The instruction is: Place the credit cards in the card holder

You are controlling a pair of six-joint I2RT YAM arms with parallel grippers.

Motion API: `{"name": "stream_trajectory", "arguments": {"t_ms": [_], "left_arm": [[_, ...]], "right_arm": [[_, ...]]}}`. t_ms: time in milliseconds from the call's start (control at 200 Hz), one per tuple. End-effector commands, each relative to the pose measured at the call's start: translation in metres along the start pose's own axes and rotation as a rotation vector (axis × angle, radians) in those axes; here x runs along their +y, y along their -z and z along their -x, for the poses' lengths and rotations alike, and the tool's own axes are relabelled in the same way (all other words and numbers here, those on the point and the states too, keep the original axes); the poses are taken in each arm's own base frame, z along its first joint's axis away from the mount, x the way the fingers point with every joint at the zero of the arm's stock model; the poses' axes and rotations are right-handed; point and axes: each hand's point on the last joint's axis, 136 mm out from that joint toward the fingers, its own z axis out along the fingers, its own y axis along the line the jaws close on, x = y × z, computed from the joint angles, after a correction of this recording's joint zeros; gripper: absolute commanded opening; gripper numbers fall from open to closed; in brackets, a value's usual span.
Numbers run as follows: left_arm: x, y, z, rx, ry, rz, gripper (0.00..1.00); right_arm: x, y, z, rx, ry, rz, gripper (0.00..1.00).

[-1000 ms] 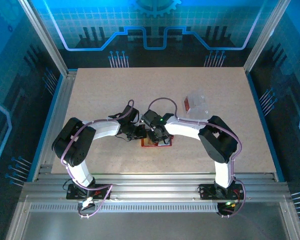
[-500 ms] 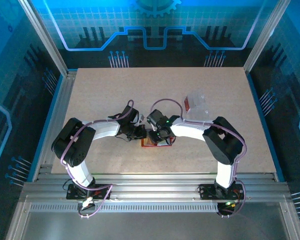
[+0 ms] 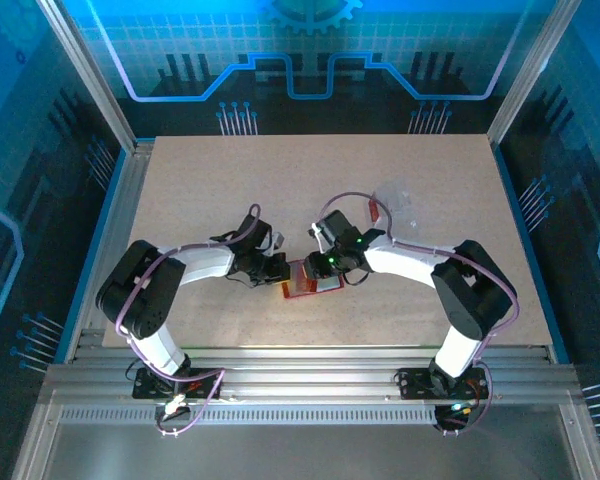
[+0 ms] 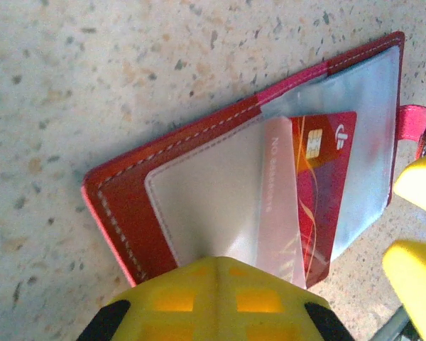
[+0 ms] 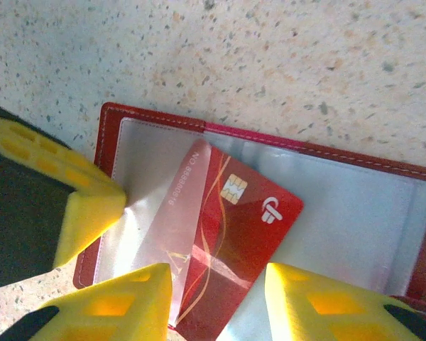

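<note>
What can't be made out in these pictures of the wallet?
Left wrist view: near edge of the card holder, hidden under the finger of the left gripper.
Right wrist view: lower end of the red card, covered by the right gripper and cut by the frame edge.
Top view: what the clear bag holds, too small; much of the card holder, under both grippers.

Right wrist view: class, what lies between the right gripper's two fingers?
The red credit card, partly under a clear flap of the card holder, lies between them in the right wrist view.

The card holder has glossy clear plastic pockets; the table is matt.
</note>
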Motion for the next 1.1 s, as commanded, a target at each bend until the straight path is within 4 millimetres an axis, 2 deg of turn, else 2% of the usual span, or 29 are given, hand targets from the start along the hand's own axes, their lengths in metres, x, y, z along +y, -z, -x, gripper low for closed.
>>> {"name": "stream_trajectory", "arguments": {"t_ms": [0, 160, 355, 580, 855, 1091], "left_arm": [[-0.013, 0.015, -0.003, 0.001, 0.027, -0.063, 0.07], [-0.027, 0.029, 0.001, -0.033, 0.022, -0.112, 0.1], [-0.014, 0.03, 0.007, -0.053, 0.045, -0.051, 0.05], [0.009, 0.016, 0.011, -0.033, 0.074, 0.014, 0.03], [0.033, -0.005, 0.012, 0.0, 0.086, 0.08, 0.02], [0.038, -0.01, 0.01, 0.011, 0.092, 0.091, 0.02]], "right_arm": [[-0.014, 0.006, -0.005, 0.029, -0.056, -0.036, 0.36], [-0.02, -0.003, -0.008, 0.067, -0.083, -0.041, 0.33], [-0.023, -0.014, -0.007, 0.101, -0.103, -0.052, 0.31], [-0.031, -0.021, -0.002, 0.11, -0.101, -0.11, 0.31], [-0.025, -0.022, 0.004, 0.114, -0.076, -0.11, 0.34], [-0.024, -0.026, 0.01, 0.134, -0.025, -0.189, 0.37]]}}
